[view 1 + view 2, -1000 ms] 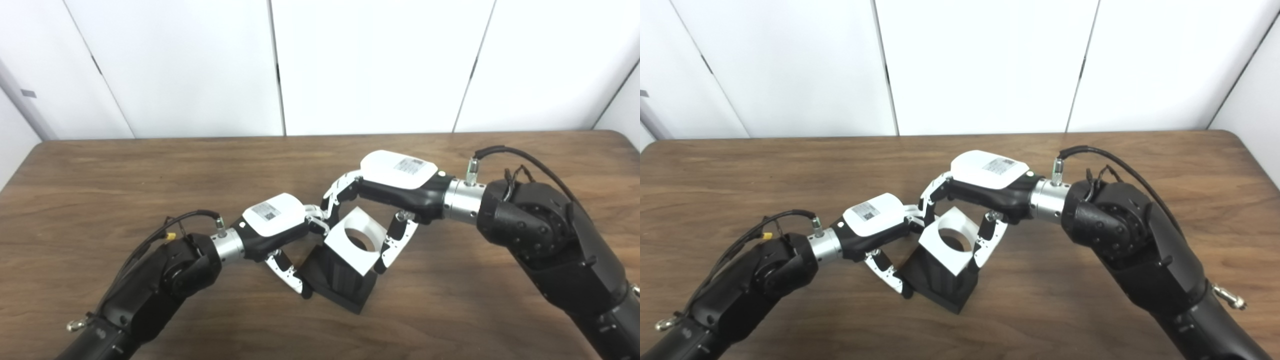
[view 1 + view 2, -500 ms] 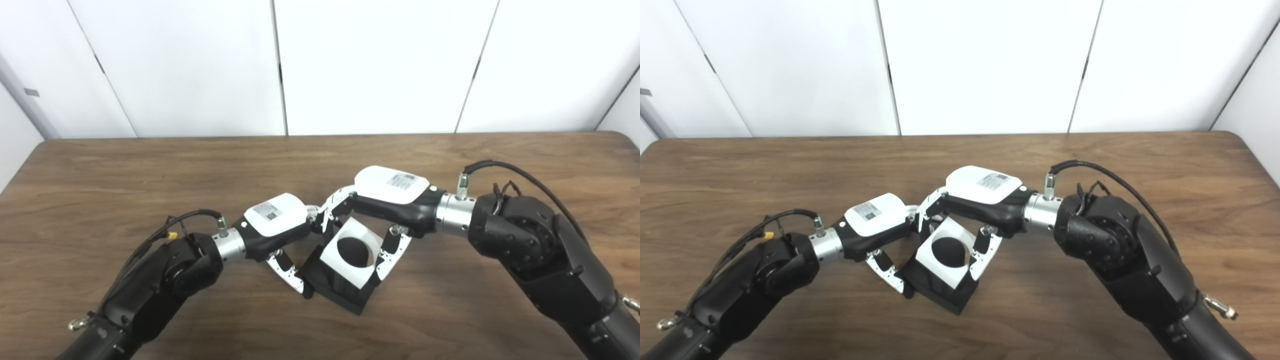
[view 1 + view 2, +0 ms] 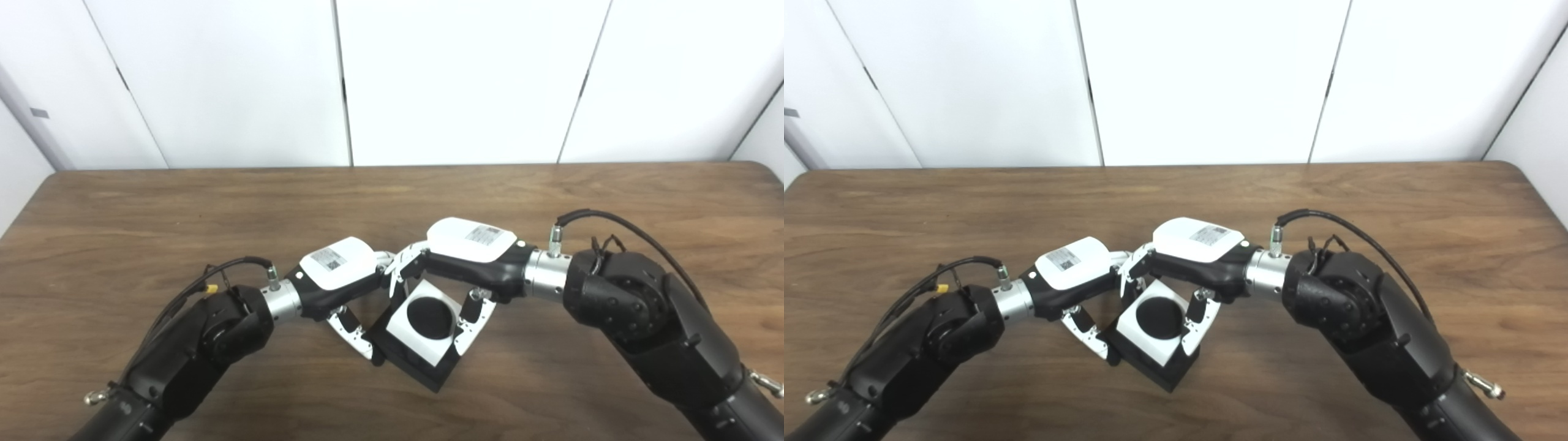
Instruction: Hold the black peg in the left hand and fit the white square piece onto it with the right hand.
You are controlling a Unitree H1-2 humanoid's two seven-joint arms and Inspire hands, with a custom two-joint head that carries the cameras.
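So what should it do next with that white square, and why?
Probably open the right hand and let go: the white square piece already sits at the top of the black peg, the black peg fills its hole, and the left hand grips the base.

One peg [image 3: 429, 314], one white square piece [image 3: 409, 327]

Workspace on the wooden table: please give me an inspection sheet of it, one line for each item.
Surface: brown wooden table, wood grain visible.
Job's things: white square piece with a round hole sits at the top of the black peg block, whose black round peg fills the hole; the block's base rests on the table.
Clutter: nothing seen.
Hands: left hand shut on the black block's left side; right hand shut on the white piece, fingers on two of its edges.
Cables: black cable looping over the right wrist; black cable with a yellow connector at the left wrist.
Surroundings: white wall panels behind the table.
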